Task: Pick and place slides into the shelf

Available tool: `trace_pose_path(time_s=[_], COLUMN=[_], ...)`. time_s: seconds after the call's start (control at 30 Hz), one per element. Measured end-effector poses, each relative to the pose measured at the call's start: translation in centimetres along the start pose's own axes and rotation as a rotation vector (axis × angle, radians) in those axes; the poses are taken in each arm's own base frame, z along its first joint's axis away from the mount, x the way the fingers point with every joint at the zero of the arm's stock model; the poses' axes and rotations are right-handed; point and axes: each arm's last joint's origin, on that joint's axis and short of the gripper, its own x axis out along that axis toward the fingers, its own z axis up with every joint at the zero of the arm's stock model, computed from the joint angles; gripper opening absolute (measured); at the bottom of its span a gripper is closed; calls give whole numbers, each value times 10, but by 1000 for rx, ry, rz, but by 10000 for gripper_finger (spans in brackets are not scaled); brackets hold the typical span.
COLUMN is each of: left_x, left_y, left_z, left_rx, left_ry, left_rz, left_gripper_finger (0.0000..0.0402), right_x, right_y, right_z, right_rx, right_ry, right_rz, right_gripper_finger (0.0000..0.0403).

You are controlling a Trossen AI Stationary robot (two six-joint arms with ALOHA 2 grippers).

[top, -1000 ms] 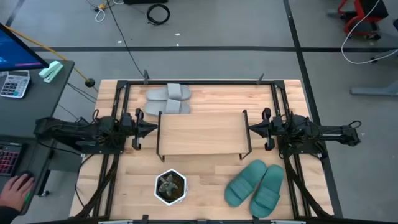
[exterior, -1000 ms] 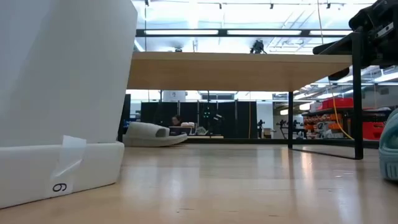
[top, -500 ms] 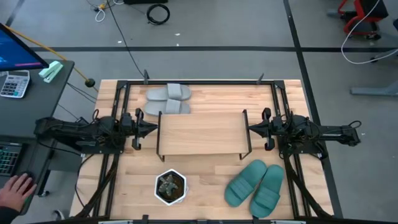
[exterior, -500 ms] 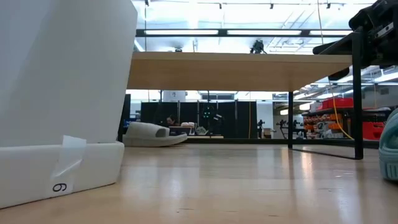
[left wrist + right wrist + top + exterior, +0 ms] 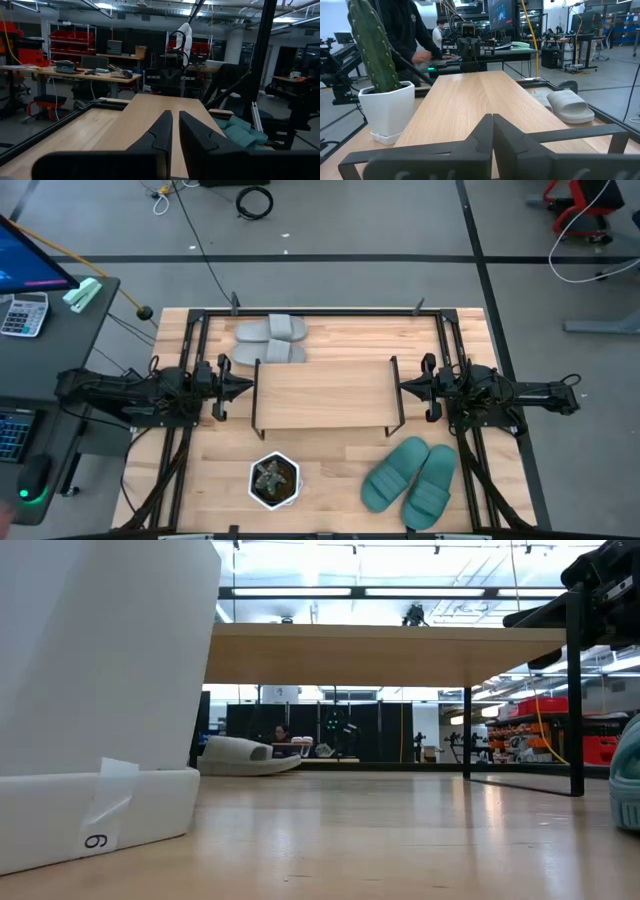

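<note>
left gripper [image 5: 245,388]: parked at the shelf's [image 5: 325,395] left end, fingers a crack apart, nothing held.
right gripper [image 5: 404,388]: parked opposite, fingers together, empty.
slides [image 5: 410,477]: left on the table, awaiting pickup.

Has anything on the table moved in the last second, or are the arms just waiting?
Nothing on the table moved. The left claw and right claw stay at the two ends of the shelf, holding nothing. The grey slides and the teal slides lie where they were. Only a person's hand at the desk beside the table has moved off the mouse.
</note>
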Motion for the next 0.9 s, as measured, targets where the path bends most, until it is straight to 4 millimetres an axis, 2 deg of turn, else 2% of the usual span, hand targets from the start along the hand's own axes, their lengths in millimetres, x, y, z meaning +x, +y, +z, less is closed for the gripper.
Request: trace_pose_path(time_s=[0.37,0.9], left_x=[0,0], left_y=[0,0], left_z=[0,0], left_rx=[0,-1], left_ry=[0,0], left_rz=[0,0], left_gripper_finger=[28,36], right_x=[0,0], right_y=[0,0], right_z=[0,0], right_rx=[0,0], right_ry=[0,0], right_rz=[0,0], right_gripper_finger=[14,14])
